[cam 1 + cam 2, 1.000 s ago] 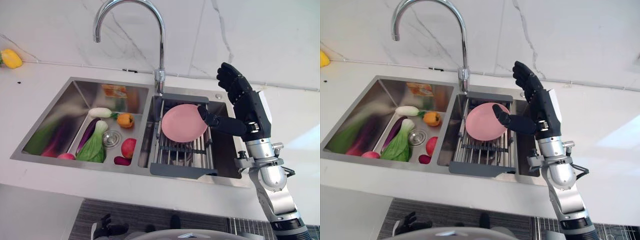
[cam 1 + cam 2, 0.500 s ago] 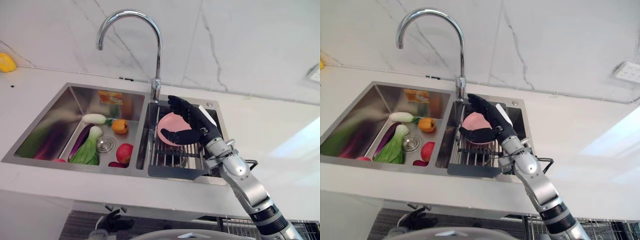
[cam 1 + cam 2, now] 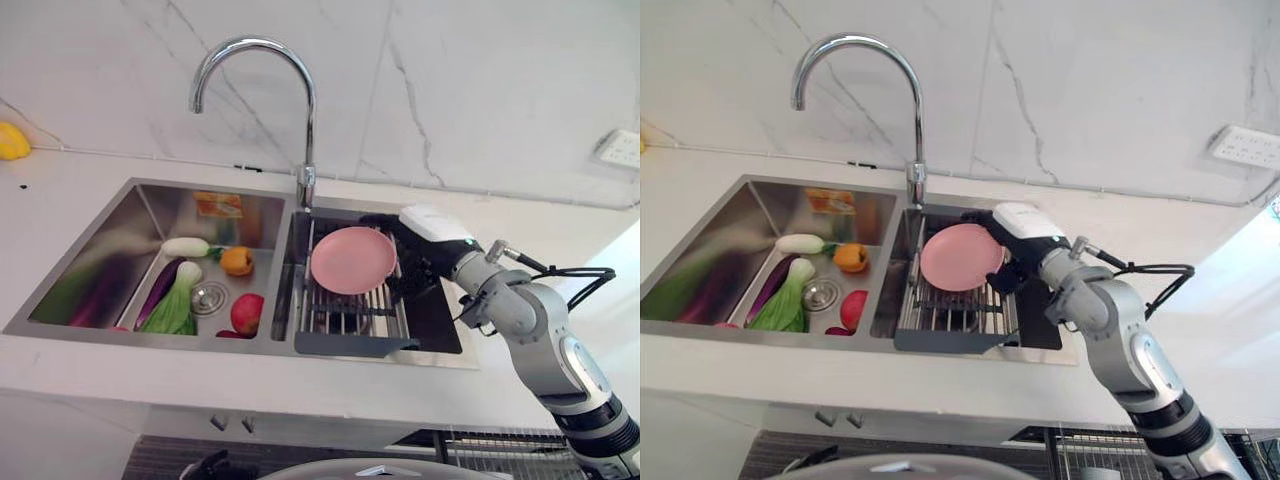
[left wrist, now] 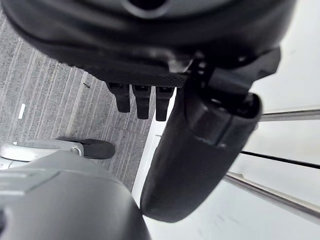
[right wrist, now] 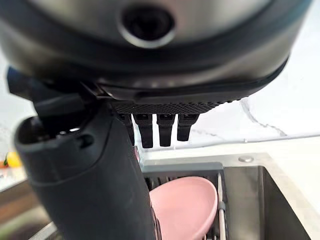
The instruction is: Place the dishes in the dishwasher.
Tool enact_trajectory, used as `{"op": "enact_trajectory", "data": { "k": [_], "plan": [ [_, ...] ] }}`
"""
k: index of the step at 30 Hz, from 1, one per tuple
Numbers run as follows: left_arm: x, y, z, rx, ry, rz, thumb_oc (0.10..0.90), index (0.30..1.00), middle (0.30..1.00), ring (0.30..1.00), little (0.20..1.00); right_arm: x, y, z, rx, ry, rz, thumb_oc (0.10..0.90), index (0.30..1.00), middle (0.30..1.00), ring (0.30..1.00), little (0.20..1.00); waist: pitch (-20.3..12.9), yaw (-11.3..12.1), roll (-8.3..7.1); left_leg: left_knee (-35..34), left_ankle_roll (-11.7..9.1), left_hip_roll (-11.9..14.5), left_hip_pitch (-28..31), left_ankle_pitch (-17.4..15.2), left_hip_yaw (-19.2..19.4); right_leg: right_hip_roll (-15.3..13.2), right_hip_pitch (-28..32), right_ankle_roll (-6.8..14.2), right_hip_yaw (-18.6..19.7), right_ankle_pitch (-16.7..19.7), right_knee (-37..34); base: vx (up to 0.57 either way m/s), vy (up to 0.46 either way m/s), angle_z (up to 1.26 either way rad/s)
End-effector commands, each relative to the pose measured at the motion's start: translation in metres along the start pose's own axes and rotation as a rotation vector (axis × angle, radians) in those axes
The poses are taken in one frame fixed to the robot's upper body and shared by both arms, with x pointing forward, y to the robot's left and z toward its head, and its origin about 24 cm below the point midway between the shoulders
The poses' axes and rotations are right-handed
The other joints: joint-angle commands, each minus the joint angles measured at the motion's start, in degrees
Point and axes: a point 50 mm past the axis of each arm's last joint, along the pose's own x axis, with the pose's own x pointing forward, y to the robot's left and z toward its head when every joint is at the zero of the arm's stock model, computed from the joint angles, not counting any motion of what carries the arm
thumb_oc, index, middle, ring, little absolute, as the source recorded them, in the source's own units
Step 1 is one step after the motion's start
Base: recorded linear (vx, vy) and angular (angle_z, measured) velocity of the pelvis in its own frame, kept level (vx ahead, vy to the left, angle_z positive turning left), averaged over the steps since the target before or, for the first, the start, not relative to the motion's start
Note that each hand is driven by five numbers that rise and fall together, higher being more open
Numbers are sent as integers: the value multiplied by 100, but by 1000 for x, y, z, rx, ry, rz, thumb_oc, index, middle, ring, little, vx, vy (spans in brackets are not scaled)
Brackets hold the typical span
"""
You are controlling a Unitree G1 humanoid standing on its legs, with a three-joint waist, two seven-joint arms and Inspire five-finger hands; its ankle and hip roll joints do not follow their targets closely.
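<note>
Your two head views look down from above the counter at the sink (image 3: pixel 150 215) and its faucet (image 3: pixel 855 90) — the same scene, slightly offset. Your right wrist view looks along the right hand (image 5: pixel 95 165), very close, toward the pink plate (image 5: pixel 182 207). Your left wrist view faces the floor (image 4: pixel 45 105) — past the left hand (image 4: pixel 200 145).
</note>
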Motion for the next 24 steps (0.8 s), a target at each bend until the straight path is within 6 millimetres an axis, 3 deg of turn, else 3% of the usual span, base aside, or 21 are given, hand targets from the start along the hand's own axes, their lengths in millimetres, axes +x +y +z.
{"op": "enact_trajectory", "data": {
  "k": [1,5,12,17,20,22,23,24],
  "plan": [
    [4,-20,7,82,-1,-32,800,900,900,900,900,-15,-24,12,-220,-55,-75,800,900,900,900,900,-208,15,127,21,-448,350,-450,256,134,-510,209,577,-158,-441,104,-13,67,2],
    [3,-35,9,76,-16,-55,800,900,900,900,900,-13,-14,2,-270,-15,-27,800,900,900,900,900,-179,24,200,21,-417,323,-464,248,133,-548,189,593,-187,-420,104,-14,45,-1],
    [1,-50,12,86,-37,-82,800,900,900,900,900,-3,-8,-10,-389,3,-164,800,900,900,900,900,-132,61,298,21,-394,293,-504,245,79,-586,168,595,-235,-419,104,-17,27,0],
    [-1,-57,12,105,-46,-96,800,900,900,900,900,20,5,-11,-424,-23,-261,800,900,900,900,900,-88,169,344,21,-396,259,-547,267,-15,-610,161,590,-298,-431,104,-8,16,2],
    [-5,-59,13,106,-77,-112,800,900,900,900,900,32,16,-15,-424,-10,-229,800,900,900,900,900,-67,247,382,21,-392,234,-578,283,-73,-622,159,589,-366,-430,104,-20,25,7],
    [-5,-56,3,117,-46,-101,800,900,900,900,900,33,15,-13,-415,-19,-266,800,900,900,900,900,-58,242,382,21,-393,232,-585,287,-98,-625,159,590,-393,-432,104,-3,9,9],
    [-6,-49,-21,154,40,-81,800,900,900,900,900,41,19,-21,-431,20,-263,800,900,900,900,900,-49,337,355,21,-411,226,-586,255,-149,-634,178,599,-456,-480,104,-23,-9,13],
    [-5,-47,-24,157,54,-73,800,900,900,900,900,47,20,-20,-446,12,-279,800,900,900,900,900,-31,367,337,21,-422,224,-621,299,-174,-639,156,597,-487,-452,104,-29,-14,12]
  ]
}}
